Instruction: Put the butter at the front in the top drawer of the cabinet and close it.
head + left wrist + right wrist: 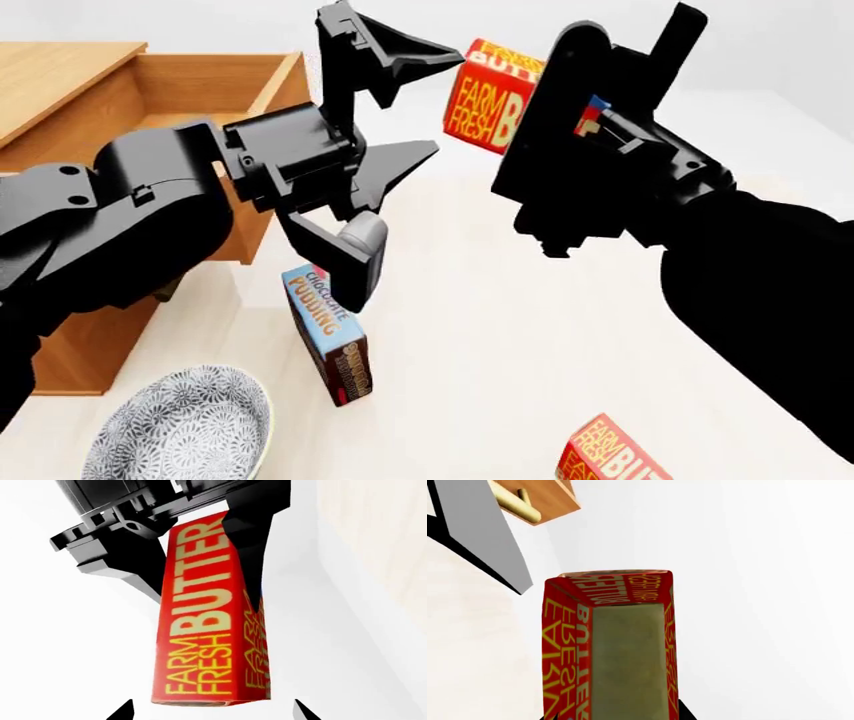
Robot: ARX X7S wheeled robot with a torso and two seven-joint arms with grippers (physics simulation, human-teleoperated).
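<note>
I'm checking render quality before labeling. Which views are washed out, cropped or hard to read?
Left wrist view: the butter is sharp and legible, but the background is blown out white. Head view: the right gripper is a flat black silhouette without detail, hiding most of the carton. Right wrist view: the carton fills the lower middle of the frame, lettering upside down, and the top drawer is cropped at the corner.

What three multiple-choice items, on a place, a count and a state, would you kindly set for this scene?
1. Where is the pudding box? A held in a gripper; B on the table near the bowl; C on the floor.
2. How many butter cartons show in the head view? A one; B three; C two.
3. The top drawer is: A open; B shut; C taken out.
Key: 1 B, it rests on the table; 2 C, the butter in the right gripper, another carton on the table; 3 A, its inside shows.
</note>
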